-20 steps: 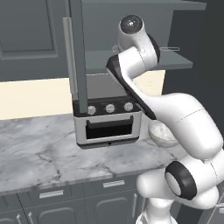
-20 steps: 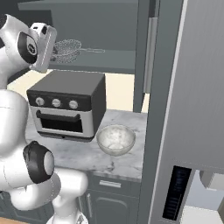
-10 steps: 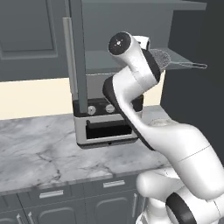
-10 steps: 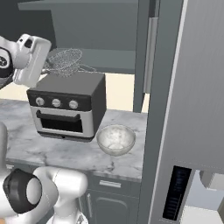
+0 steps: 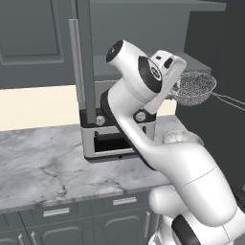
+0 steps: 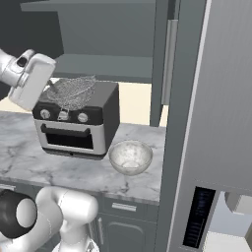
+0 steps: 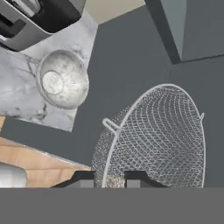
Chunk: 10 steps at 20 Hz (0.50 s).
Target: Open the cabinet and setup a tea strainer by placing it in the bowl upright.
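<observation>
My gripper [image 7: 109, 178] is shut on the rim of a wire mesh tea strainer [image 7: 157, 135], which hangs in the air. In the right base view the strainer [image 6: 74, 92] floats in front of the toaster oven's top, up and to the left of the marbled bowl [image 6: 130, 157], and the gripper [image 6: 51, 88] holds its left rim. The left base view shows the strainer [image 5: 194, 88] right of the gripper [image 5: 173, 90], its thin handle pointing right, above the partly hidden bowl [image 5: 179, 138]. The bowl [image 7: 63, 78] stands empty on the counter. The cabinet door [image 6: 160, 64] stands open.
A black and silver toaster oven [image 6: 74, 123] sits on the marble counter [image 6: 59, 167], left of the bowl. The cabinet's grey shelf [image 6: 103, 66] is above it. The open door's edge and bar handle [image 5: 74, 62] hang over the counter. A tall grey fridge [image 6: 221, 108] stands at the right.
The arm has swung out of the cabinet with the strainer, carrying it down and toward the bowl's side. The bowl and toaster oven have not moved.
</observation>
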### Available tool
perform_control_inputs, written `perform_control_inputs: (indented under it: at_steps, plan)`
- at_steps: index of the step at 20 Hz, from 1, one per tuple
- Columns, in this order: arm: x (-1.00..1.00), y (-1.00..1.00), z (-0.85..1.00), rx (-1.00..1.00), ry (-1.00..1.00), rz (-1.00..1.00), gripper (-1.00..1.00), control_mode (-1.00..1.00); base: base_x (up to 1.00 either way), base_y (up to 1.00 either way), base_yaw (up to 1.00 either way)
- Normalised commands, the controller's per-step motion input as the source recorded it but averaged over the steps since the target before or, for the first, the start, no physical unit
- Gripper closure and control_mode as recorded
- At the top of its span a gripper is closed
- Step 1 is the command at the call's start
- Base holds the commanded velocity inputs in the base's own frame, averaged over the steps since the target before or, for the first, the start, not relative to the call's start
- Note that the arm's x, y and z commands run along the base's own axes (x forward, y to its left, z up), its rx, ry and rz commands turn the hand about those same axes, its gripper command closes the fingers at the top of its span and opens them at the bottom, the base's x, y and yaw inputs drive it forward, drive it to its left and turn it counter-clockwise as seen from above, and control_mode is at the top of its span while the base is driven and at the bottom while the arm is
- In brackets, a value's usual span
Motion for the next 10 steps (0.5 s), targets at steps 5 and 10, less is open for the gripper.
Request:
perform_control_inputs:
  at_steps: [5, 10]
  plan:
    - [-0.56, -0.36, -0.15, 0.23, 0.0, -0.51, 1.0, -1.0, 0.0, 0.0, 0.0]
    - [-0.02, -0.48, -0.42, 0.2, -0.09, -0.19, 1.0, -1.0, 0.0, 0.0, 0.0]
